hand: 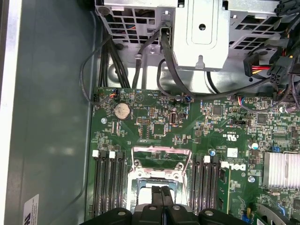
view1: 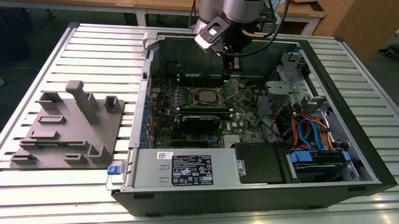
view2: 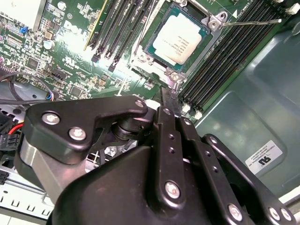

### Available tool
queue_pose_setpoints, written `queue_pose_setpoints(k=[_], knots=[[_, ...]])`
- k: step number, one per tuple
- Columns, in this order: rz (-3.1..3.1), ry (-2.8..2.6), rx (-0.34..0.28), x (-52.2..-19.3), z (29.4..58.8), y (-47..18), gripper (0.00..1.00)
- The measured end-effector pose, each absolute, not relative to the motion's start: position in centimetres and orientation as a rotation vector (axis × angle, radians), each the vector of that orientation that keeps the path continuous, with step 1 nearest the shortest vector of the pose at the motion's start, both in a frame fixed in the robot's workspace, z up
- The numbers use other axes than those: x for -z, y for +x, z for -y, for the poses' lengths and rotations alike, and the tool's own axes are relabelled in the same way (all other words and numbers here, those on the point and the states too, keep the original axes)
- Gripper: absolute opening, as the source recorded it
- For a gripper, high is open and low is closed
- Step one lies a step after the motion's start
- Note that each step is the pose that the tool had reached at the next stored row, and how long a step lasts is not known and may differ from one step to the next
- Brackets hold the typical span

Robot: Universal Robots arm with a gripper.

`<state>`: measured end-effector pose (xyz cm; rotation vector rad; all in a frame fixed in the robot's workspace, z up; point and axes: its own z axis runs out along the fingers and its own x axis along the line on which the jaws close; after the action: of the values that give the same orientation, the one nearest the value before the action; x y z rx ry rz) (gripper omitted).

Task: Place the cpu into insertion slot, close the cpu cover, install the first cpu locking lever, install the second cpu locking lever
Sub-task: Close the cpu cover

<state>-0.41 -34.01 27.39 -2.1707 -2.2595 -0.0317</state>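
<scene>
End effector, pinched closed, hangs at rim of insertion slot.

The exterior view looks obliquely down from high off the open case's near side, taking in the whole worktop. Both wrist views hang close over the board, looking past the tool from different sides, sharing socket and memory slots
</scene>
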Motion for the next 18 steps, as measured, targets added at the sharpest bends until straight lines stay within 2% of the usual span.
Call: queue_pose_setpoints(k=[18], knots=[[2.259, -2.17, 0.031, -27.1, 34.0, 1.3, 0.1]])
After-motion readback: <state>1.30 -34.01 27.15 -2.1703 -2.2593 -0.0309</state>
